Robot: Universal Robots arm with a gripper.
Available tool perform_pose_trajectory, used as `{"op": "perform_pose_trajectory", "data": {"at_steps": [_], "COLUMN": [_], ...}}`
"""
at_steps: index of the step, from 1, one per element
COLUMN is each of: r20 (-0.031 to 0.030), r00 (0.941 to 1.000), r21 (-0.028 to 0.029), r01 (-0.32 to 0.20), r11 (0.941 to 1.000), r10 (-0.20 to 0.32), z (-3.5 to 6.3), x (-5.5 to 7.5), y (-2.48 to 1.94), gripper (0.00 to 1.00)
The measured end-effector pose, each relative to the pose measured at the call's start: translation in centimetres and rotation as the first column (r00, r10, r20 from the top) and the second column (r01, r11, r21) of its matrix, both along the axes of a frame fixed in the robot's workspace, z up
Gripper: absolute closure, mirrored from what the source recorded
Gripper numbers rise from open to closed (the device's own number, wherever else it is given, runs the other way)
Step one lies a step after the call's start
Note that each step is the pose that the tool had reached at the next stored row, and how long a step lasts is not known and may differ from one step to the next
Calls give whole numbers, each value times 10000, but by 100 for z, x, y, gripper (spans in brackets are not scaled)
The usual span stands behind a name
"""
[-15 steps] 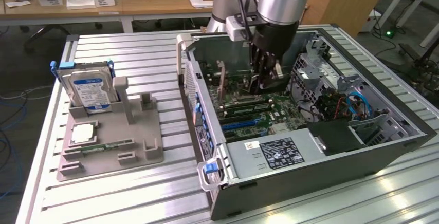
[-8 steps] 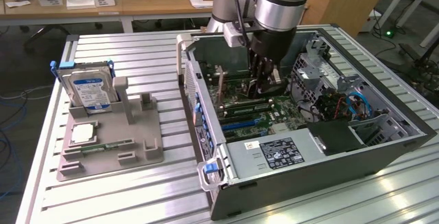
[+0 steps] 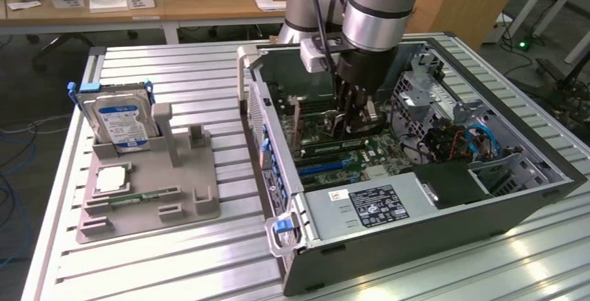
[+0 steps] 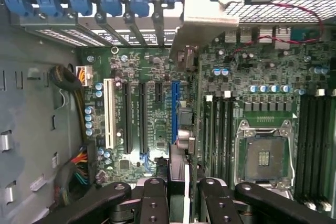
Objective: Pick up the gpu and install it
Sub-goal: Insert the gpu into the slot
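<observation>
Clamping the gpu edge-on, the pincer is closing its fingers on the thin card inside the open computer case, near the centre of the exterior view. The card is hanging straight below the pincer over the motherboard. Its long axis is running parallel to the blue slot, just beside it. Whether card and slot are touching, cannot tell.
</observation>
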State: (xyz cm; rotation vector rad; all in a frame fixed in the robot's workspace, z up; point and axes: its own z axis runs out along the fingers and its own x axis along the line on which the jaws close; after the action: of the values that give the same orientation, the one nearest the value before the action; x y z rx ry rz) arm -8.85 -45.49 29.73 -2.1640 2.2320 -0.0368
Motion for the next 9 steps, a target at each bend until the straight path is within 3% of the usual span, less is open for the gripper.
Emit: {"op": "perform_pose_trajectory", "data": {"at_steps": [9], "r20": [-9], "r00": [10000], "r21": [-1], "r01": [-2], "r11": [10000], "r10": [2], "z": [-127], "x": [-15], "y": [-43], "gripper": [72]}}
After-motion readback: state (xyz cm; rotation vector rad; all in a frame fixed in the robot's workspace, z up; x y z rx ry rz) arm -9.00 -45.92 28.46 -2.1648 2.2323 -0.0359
